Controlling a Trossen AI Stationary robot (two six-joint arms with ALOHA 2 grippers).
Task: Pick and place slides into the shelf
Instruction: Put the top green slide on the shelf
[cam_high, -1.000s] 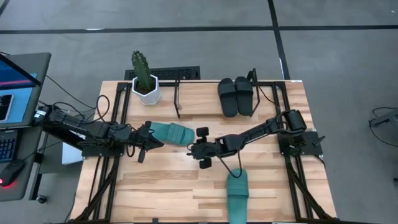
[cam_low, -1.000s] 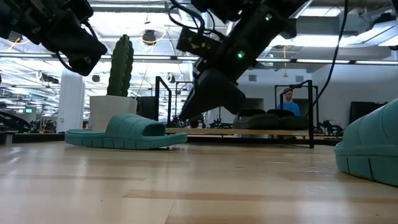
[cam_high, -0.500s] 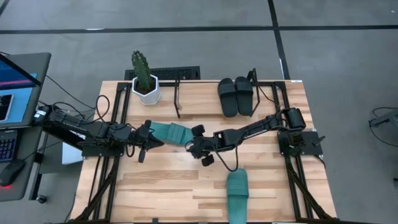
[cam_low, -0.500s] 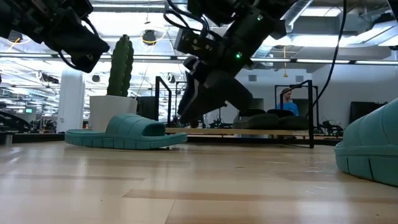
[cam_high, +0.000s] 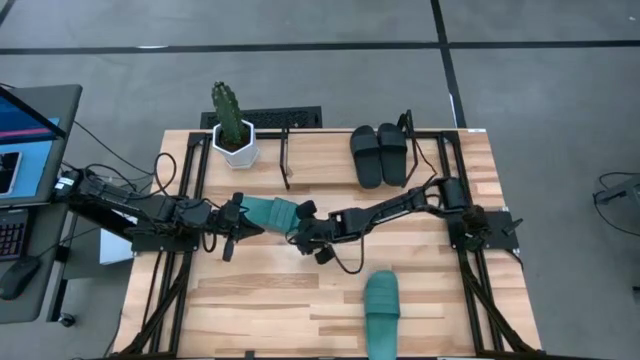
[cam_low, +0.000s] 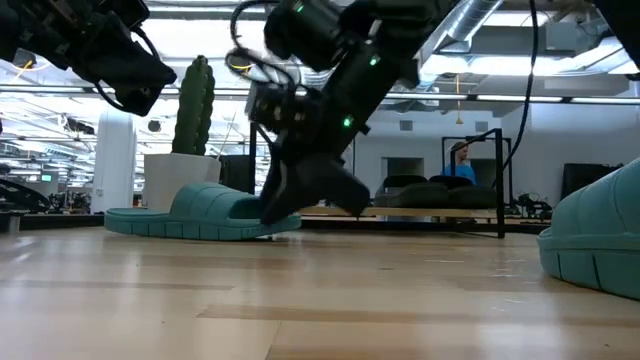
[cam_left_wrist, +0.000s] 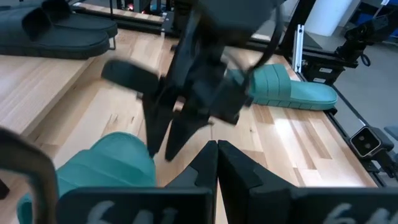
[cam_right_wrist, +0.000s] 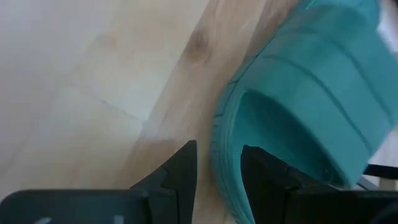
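**A:** Biggest first: where do we stand on the table (cam_high: 260, 300)?

**B:** We see the shelf (cam_high: 345, 135) along its far edge, with the pair of black slides (cam_high: 379, 155) lying side by side inside its frame, towards the right end. A potted cactus (cam_high: 231, 125) stands at the far left corner.

**A:** And our two arms?

**B:** Our right arm reaches across from its mount to mid-table. The right gripper (cam_high: 303, 231) is at the end of a teal slide (cam_high: 268, 213) lying there. From the right wrist we see its fingers (cam_right_wrist: 186, 165) parted a little, one on each side of the sandal's rim (cam_right_wrist: 224, 155); we cannot tell whether they are pressing on it.

**A:** The left one?

**B:** The left gripper (cam_high: 232, 228) hangs just beside the opposite end of that same slide, raised off the wood in the low view, fingers closed together on nothing.

**A:** The other teal slide?

**B:** The second teal slide (cam_high: 381, 312) lies alone near the front edge, well apart from both grippers.
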